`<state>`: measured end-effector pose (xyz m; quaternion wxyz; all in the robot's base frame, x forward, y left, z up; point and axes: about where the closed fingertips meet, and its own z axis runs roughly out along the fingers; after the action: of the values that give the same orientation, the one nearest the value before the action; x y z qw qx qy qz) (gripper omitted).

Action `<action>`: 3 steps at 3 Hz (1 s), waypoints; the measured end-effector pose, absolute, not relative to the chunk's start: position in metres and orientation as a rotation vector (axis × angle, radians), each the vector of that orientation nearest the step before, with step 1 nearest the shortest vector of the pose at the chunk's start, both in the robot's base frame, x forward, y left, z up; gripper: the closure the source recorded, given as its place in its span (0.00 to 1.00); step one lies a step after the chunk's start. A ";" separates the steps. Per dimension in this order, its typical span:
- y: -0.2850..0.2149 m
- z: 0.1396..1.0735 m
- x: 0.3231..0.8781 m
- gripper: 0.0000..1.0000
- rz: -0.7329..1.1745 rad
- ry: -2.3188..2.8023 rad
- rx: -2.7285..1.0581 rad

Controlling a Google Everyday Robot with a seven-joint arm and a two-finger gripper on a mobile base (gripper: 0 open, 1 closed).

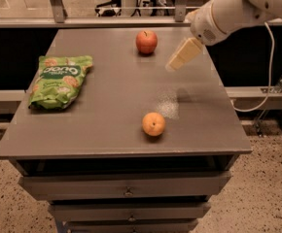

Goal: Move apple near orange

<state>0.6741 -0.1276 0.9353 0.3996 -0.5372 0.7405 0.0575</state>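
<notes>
End effector (181,57) suspended over far right part of surface (116,96), just right of apple (146,41), not touching it; open or closed state: open. Position of apple: far edge, centre. Position of orange (153,124): near front edge, well apart from apple. At left: green snack bag (60,80).
</notes>
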 end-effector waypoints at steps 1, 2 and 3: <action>-0.130 0.934 0.676 0.00 0.173 1.862 -1.303; -0.125 0.924 0.689 0.00 0.244 1.838 -1.208; -0.117 0.915 0.724 0.00 0.310 1.784 -1.083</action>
<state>0.7241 -0.1172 0.9151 0.4934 -0.4463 0.7355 0.1280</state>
